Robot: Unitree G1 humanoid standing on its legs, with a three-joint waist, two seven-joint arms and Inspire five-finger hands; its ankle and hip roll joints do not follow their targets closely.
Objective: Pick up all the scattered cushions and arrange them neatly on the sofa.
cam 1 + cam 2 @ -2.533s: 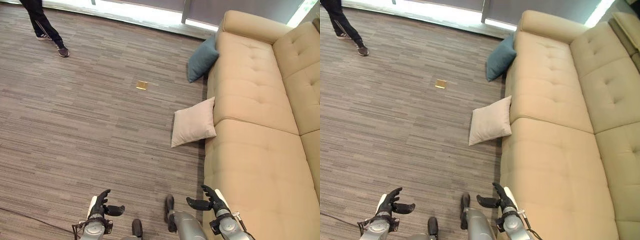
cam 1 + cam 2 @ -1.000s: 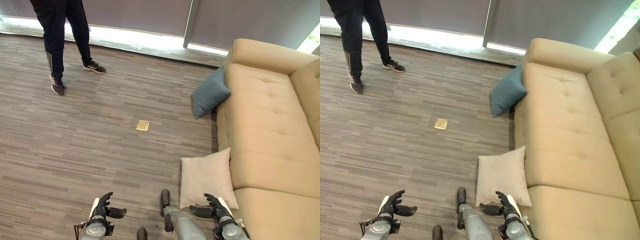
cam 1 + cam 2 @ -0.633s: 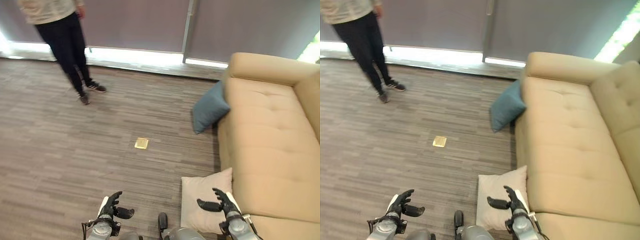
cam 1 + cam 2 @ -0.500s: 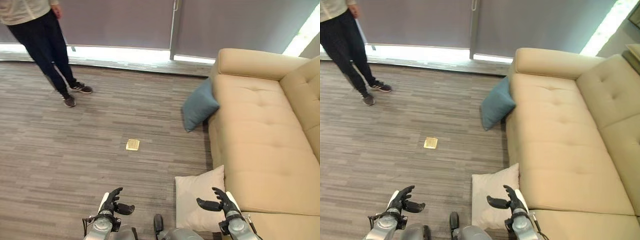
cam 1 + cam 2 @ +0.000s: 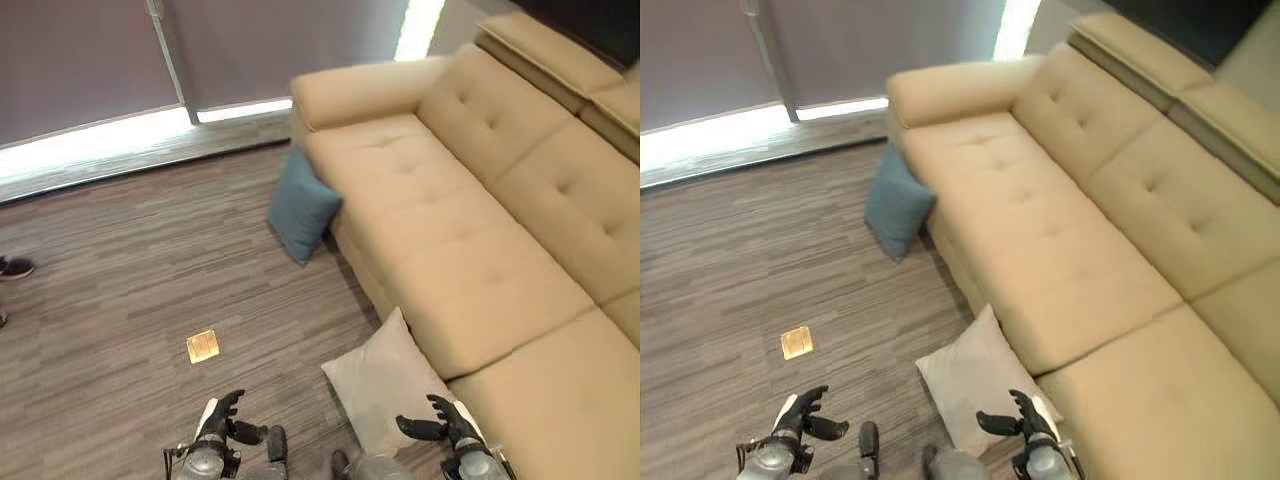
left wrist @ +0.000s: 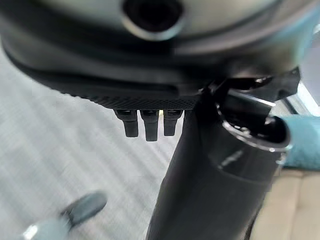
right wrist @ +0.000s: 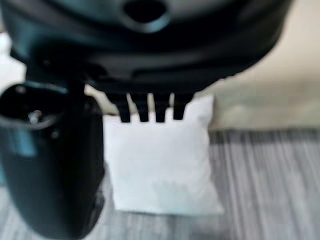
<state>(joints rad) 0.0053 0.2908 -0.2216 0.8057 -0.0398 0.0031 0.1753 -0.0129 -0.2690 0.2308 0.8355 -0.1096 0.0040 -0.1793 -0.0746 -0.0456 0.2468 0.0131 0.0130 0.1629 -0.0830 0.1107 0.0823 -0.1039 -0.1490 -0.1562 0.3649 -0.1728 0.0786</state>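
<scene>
Right hand (image 5: pixel 447 424) hovers open-fingered over the pale cushion (image 5: pixel 385 382) leaning on the sofa (image 5: pixel 470 240) front, left hand (image 5: pixel 222 420) open above bare floor (image 5: pixel 120 300), while the head and left wrist views show the blue cushion (image 5: pixel 302 204) propped further along.

Left hand (image 6: pixel 150 95): you see its dark bulk along one edge, with the tips of its fingers (image 6: pixel 146 129) straight in a short row and holding nothing.
Thumb (image 6: pixel 210 170): it stands out beside the fingers, thick and dark.
Floor (image 6: pixel 55 150): grey striped boards lie past the fingers.
Blue cushion (image 6: pixel 302 140): you catch a teal patch beyond the thumb.
Sofa (image 6: pixel 295 210): a beige strip shows just beside the teal patch.
</scene>
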